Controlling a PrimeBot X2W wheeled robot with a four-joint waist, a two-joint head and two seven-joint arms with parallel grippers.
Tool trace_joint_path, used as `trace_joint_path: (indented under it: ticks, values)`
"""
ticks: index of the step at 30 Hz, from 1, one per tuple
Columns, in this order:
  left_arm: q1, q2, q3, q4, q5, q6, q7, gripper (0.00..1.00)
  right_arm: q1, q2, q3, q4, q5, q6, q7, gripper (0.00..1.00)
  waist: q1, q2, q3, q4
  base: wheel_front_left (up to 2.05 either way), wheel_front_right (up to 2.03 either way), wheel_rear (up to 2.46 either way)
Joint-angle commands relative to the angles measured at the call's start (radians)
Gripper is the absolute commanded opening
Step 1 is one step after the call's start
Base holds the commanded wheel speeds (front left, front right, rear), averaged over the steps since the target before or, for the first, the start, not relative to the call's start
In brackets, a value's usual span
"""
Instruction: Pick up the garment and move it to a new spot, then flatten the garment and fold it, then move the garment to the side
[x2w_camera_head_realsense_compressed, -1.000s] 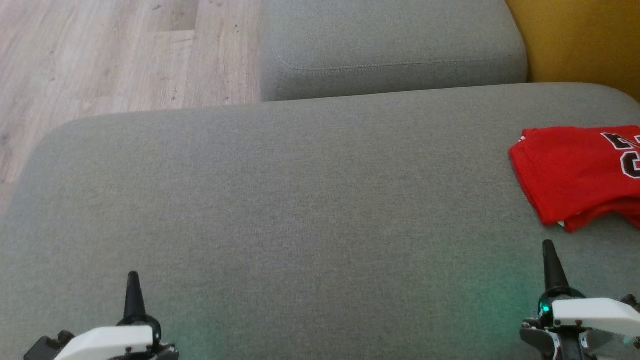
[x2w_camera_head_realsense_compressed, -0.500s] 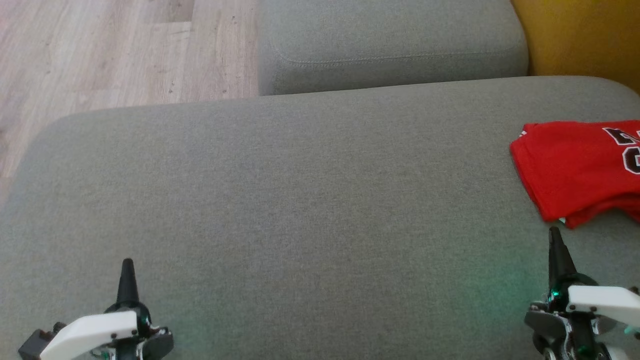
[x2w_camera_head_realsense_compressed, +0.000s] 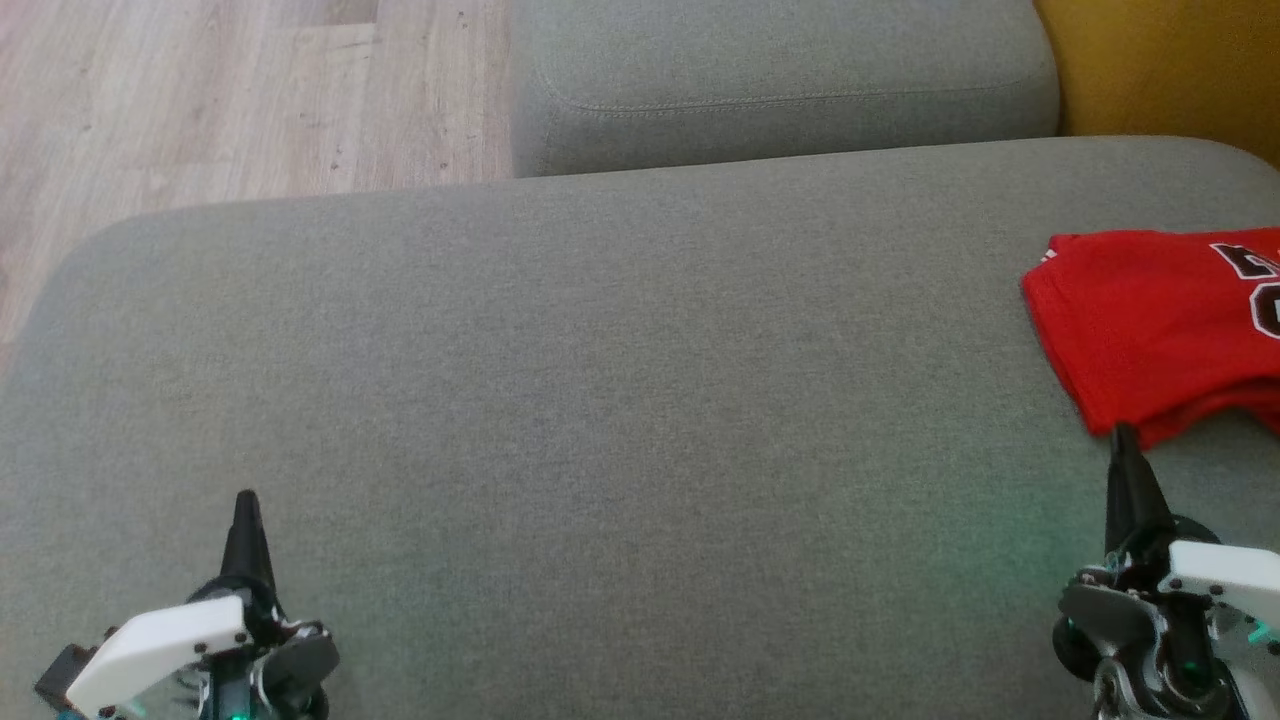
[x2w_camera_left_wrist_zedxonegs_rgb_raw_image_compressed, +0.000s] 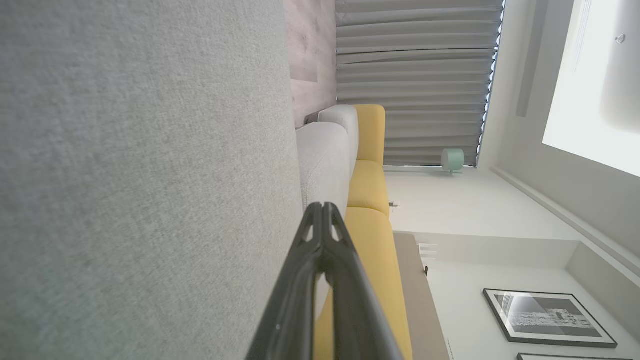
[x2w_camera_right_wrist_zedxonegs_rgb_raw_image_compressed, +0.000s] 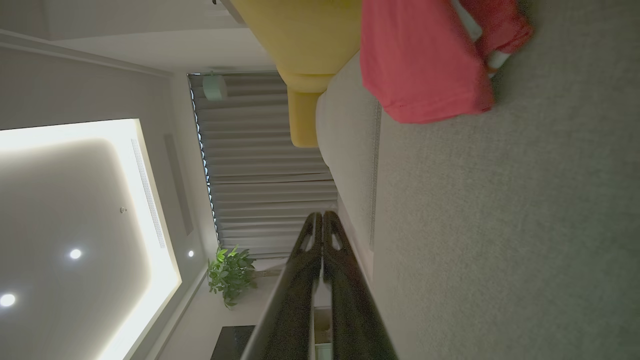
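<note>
Head view, near to far. At the lower left, the left gripper (x2w_camera_head_realsense_compressed: 246, 515) hangs over the grey seat cushion (x2w_camera_head_realsense_compressed: 600, 350). Its jaws are clenched tip to tip on nothing (in the left wrist view the two dark fingers (x2w_camera_left_wrist_zedxonegs_rgb_raw_image_compressed: 300, 300) meet at a single point). At the lower right, the right gripper (x2w_camera_head_realsense_compressed: 1127, 470) is likewise clenched and empty. It points up the view toward the red jersey (x2w_camera_head_realsense_compressed: 1150, 320), and its tip meets the jersey's near hem in this view.

In the right wrist view, bare grey cloth separates the right gripper (x2w_camera_right_wrist_zedxonegs_rgb_raw_image_compressed: 322, 222) from the red jersey (x2w_camera_right_wrist_zedxonegs_rgb_raw_image_compressed: 420, 65), which lies ahead and off to one side.

The jersey lies in a flat, layered bundle at the right end of the seat cushion, cut off by the frame's right edge. Dark lettering edged in white shows on its far right part, and white trim shows at one corner in the right wrist view.

Beyond the seat cushion, a second grey cushion (x2w_camera_head_realsense_compressed: 780, 80) abuts its far edge. Wood floor (x2w_camera_head_realsense_compressed: 200, 100) lies at the far left and yellow upholstery (x2w_camera_head_realsense_compressed: 1170, 70) at the far right. Farther off, the left wrist view shows pleated curtains (x2w_camera_left_wrist_zedxonegs_rgb_raw_image_compressed: 415, 75) and a framed picture (x2w_camera_left_wrist_zedxonegs_rgb_raw_image_compressed: 545, 317). The right wrist view shows a potted plant (x2w_camera_right_wrist_zedxonegs_rgb_raw_image_compressed: 231, 274).
</note>
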Motion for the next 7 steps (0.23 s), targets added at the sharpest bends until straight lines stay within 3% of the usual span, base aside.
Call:
trace_joint_path:
  ticks: [1, 7]
  values:
    - [-0.056, 0.008, 0.037, -0.027, -0.007, -0.007, 0.006, 0.0, -0.058, -0.019, 0.018, -0.032, 0.01, -0.001, 0.008, 0.0, 0.0, 0.0, 0.0, 0.0, 0.0, 0.0, 0.0]
    - [-0.056, 0.007, 0.039, -0.027, -0.006, -0.007, 0.007, 0.0, -0.058, -0.018, 0.016, -0.031, 0.009, -0.001, 0.01, 0.0, 0.0, 0.0, 0.0, 0.0, 0.0, 0.0, 0.0]
